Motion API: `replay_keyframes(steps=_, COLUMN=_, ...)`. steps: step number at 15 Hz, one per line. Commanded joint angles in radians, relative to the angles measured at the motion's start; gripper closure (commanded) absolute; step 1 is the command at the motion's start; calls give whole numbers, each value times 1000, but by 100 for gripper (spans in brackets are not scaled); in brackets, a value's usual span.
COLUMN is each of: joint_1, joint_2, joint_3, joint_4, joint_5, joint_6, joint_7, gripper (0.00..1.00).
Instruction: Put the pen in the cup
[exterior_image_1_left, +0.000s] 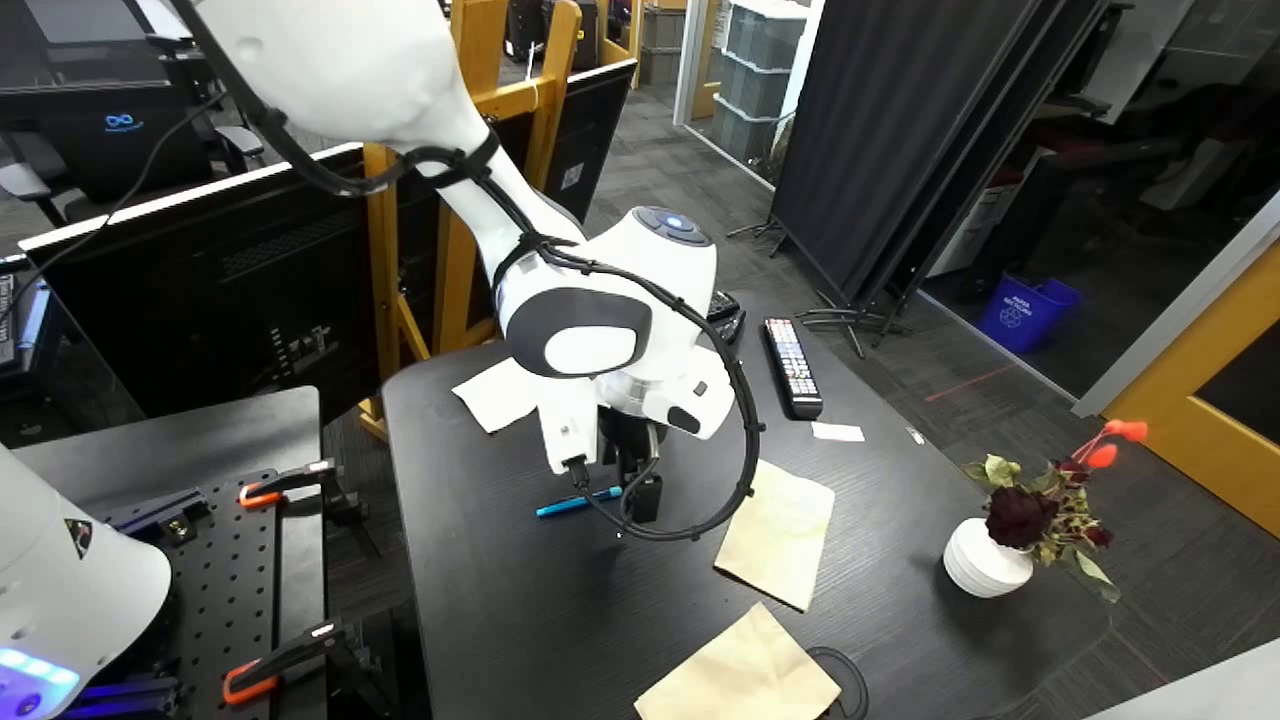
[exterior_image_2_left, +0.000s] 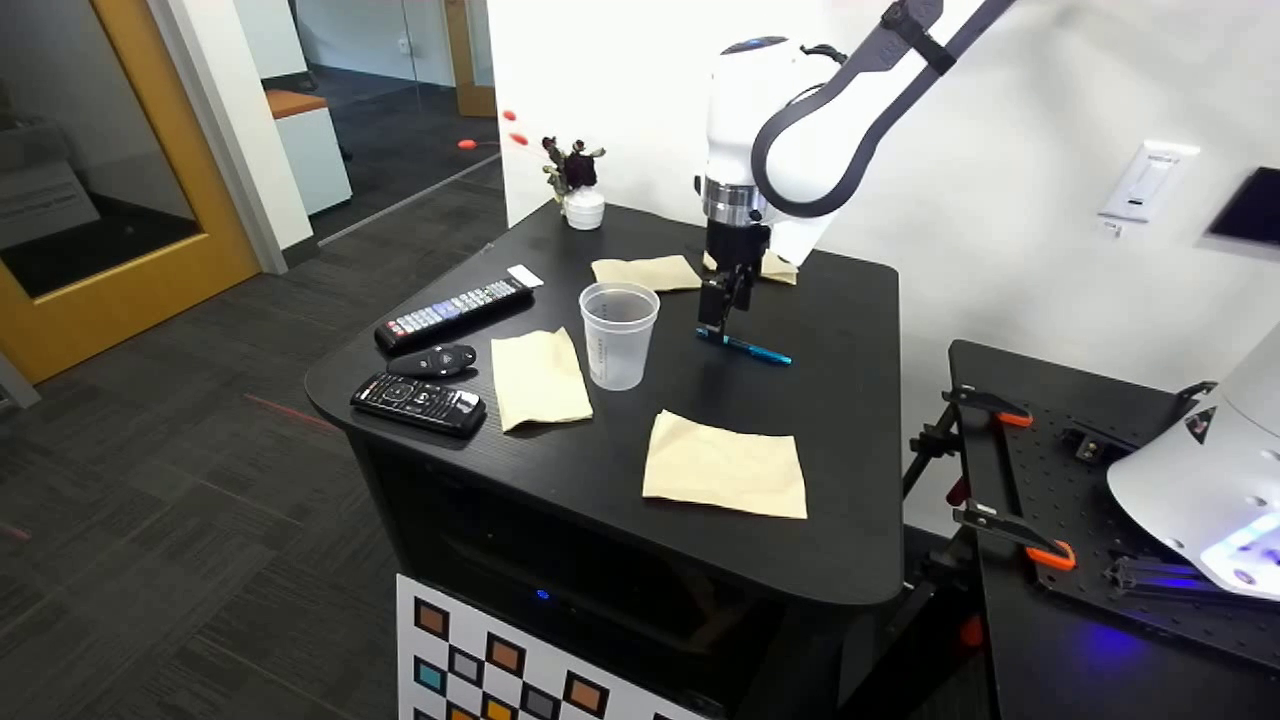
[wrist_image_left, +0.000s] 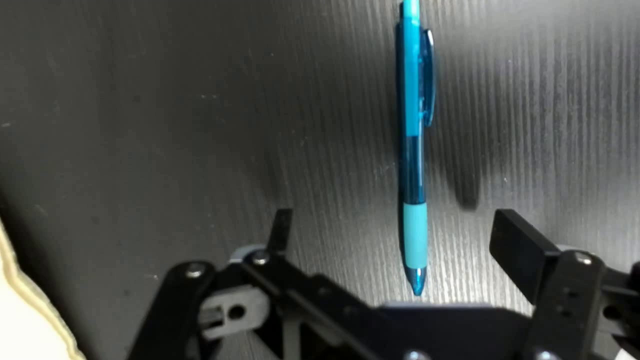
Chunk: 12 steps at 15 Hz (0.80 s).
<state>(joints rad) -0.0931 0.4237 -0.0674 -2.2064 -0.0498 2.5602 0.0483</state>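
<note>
The cup (exterior_image_2_left: 617, 345) stands unfilled in an exterior view, right of it the claw (exterior_image_2_left: 727, 314) gapes wide, holding nothing, and the pen (exterior_image_2_left: 757, 350), beneath and slightly farther right, lies loose on the bench (exterior_image_2_left: 845, 400), so reaching looks nearly done while gripping, lifting and dropping-in remain.
</note>
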Motion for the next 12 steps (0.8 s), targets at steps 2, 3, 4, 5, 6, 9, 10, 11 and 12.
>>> replay_keyframes(steps=2, joint_1=-6, joint_2=39, joint_3=-3, joint_4=55, joint_5=23, joint_6=-16, joint_7=-16, gripper=0)
replay_keyframes(steps=3, joint_1=-7, joint_2=44, joint_3=-2, joint_4=60, joint_5=24, joint_6=-18, joint_7=-17, gripper=0)
replay_keyframes(steps=4, joint_1=-9, joint_2=49, joint_3=-1, joint_4=65, joint_5=25, joint_6=-19, joint_7=-20, gripper=15)
replay_keyframes(steps=5, joint_1=-9, joint_2=53, joint_3=0, joint_4=69, joint_5=26, joint_6=-19, joint_7=-21, gripper=26)
replay_keyframes(steps=6, joint_1=-10, joint_2=56, joint_3=0, joint_4=73, joint_5=27, joint_6=-20, joint_7=-21, gripper=34)
replay_keyframes(steps=9, joint_1=-10, joint_2=63, joint_3=0, joint_4=80, joint_5=27, joint_6=-23, joint_7=-21, gripper=58)
replay_keyframes(steps=10, joint_1=-10, joint_2=64, joint_3=0, joint_4=83, joint_5=28, joint_6=-22, joint_7=-19, gripper=66)
replay_keyframes(steps=11, joint_1=-9, joint_2=62, joint_3=-1, joint_4=84, joint_5=28, joint_6=-23, joint_7=-18, gripper=73)
replay_keyframes(steps=12, joint_1=-10, joint_2=61, joint_3=0, joint_4=84, joint_5=29, joint_6=-23, joint_7=-19, gripper=81)
